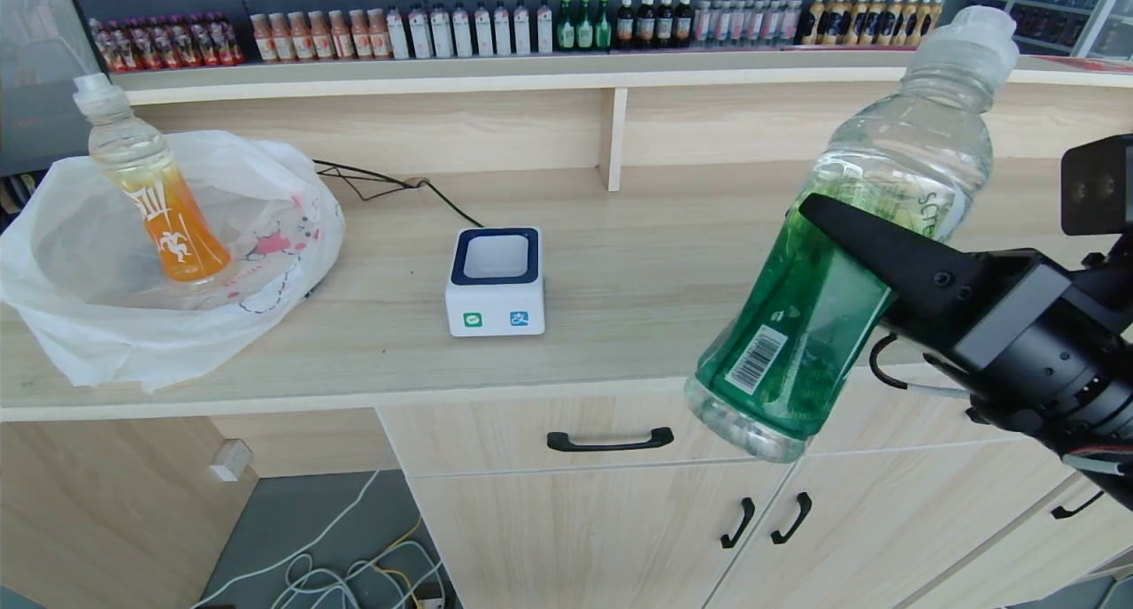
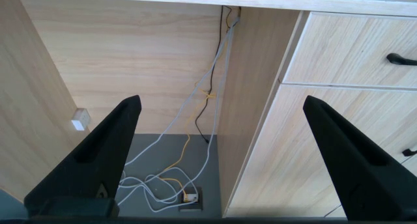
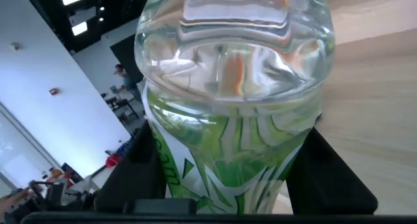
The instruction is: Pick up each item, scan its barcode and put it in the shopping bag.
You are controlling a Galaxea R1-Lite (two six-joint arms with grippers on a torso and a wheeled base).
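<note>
In the head view your right gripper [image 1: 841,264] is clamped on the tilted green bottle [image 1: 823,299], so swing its barcode [image 1: 757,361] over the scanner [image 1: 495,281] to the gripper's left; the left wrist view shows your left gripper [image 2: 220,103] spread empty; the right wrist view shows the bottle gripped squarely.
</note>
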